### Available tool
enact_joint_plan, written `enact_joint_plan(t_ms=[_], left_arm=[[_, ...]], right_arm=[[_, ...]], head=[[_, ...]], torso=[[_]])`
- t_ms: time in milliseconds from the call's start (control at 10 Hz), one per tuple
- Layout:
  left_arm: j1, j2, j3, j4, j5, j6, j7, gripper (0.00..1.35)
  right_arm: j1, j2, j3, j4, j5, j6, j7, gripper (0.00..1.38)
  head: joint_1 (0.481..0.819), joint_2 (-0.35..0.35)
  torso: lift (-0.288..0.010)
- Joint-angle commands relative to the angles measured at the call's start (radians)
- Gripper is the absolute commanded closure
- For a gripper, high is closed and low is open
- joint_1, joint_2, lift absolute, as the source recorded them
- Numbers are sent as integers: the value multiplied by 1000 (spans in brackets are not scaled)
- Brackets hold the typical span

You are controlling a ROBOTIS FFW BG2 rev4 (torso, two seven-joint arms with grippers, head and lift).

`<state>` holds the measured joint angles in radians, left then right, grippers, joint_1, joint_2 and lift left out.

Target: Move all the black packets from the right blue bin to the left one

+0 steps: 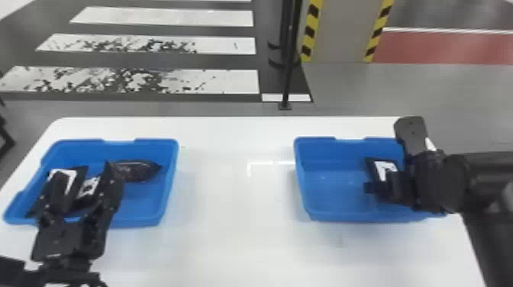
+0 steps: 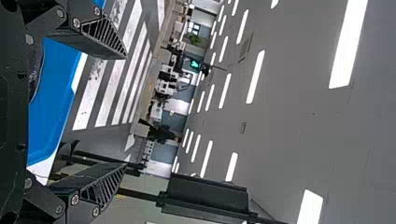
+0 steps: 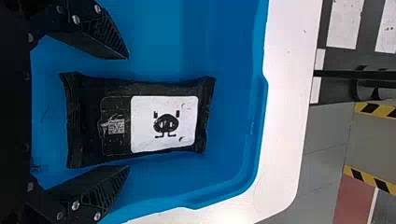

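Observation:
Over the left blue bin [image 1: 152,219] my left gripper [image 1: 84,173] stands open above black packets with white labels; another dark packet [image 1: 138,170] lies at that bin's back. In the left wrist view, nothing is between the fingers of the left gripper [image 2: 125,112]. My right gripper [image 1: 390,155] is over the right side of the right blue bin [image 1: 336,217], partly covering a black packet [image 1: 384,168]. In the right wrist view, the open right gripper [image 3: 128,112] has its fingers on either side of the packet [image 3: 163,123], which lies label up on the bin floor.
Both bins stand on a white table [image 1: 236,191], with a wide stretch of tabletop between them. A black pole [image 1: 289,76] and a pillar with yellow-black edges [image 1: 341,30] stand beyond the table's far edge. The right forearm [image 1: 488,183] crosses the right bin's outer wall.

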<state>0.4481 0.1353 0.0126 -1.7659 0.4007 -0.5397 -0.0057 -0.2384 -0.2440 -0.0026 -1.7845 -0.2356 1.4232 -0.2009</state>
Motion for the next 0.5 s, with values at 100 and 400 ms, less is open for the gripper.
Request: enact_joint_plan(t_ms=[100,400], left_arm=[[-1,0,-1,0,0,0,0,248],[1,-2,1,0,4,0,0,248]], right_arm=[[0,0,-13,21,-4,3,0,208],[0,-1,-27,53,-30,-37,44,776]], head=[[695,-40],[695,-44]], torso=[[-168],[-168]])
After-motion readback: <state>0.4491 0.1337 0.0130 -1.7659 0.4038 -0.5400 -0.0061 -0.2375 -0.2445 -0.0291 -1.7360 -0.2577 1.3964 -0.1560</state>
